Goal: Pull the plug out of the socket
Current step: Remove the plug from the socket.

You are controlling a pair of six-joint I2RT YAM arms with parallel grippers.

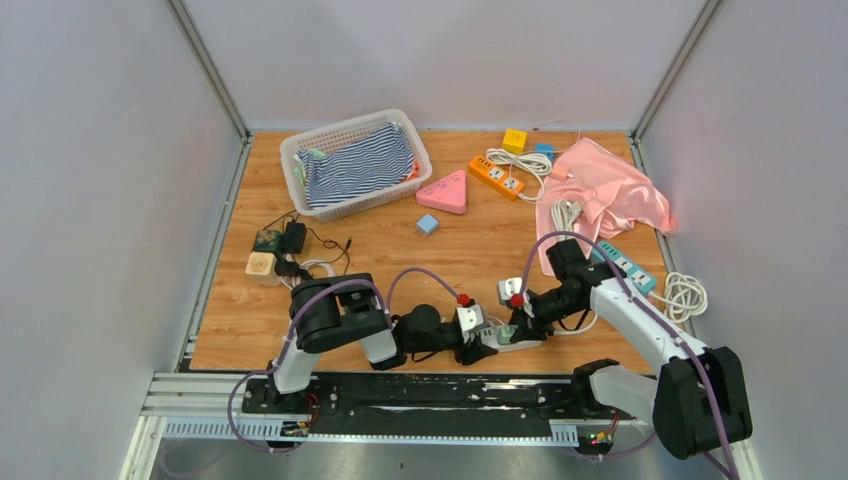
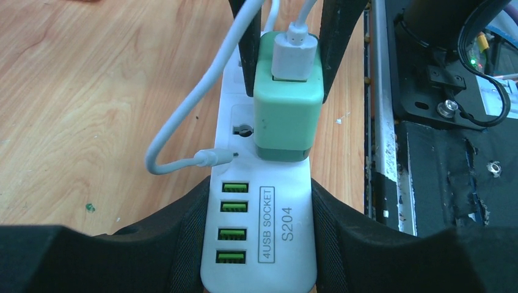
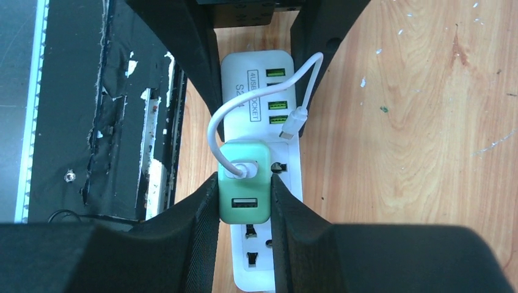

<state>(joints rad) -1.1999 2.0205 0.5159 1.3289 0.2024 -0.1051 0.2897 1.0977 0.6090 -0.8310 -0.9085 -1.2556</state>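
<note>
A white power strip [image 2: 269,226] marked "4USB SOCKET S204" lies on the wooden table near the front edge [image 1: 508,340]. A mint green plug adapter [image 2: 287,113] sits in the strip, with a white USB cable [image 2: 183,122] in its top. My left gripper [image 2: 256,238] is shut on the USB end of the strip, a jaw pressed on each long side. My right gripper [image 3: 244,204] is shut on the green plug [image 3: 243,186], its jaws touching both sides. The strip shows under it [image 3: 259,256]. The cable's loose end [image 3: 293,122] lies on the strip.
A white basket [image 1: 355,160] with striped cloth stands at the back left. A pink triangle [image 1: 443,192], an orange power strip [image 1: 497,177], a pink cloth [image 1: 600,195] and a blue strip [image 1: 625,262] lie behind. Black chargers [image 1: 285,245] lie at the left. The black base rail [image 1: 420,395] runs close by.
</note>
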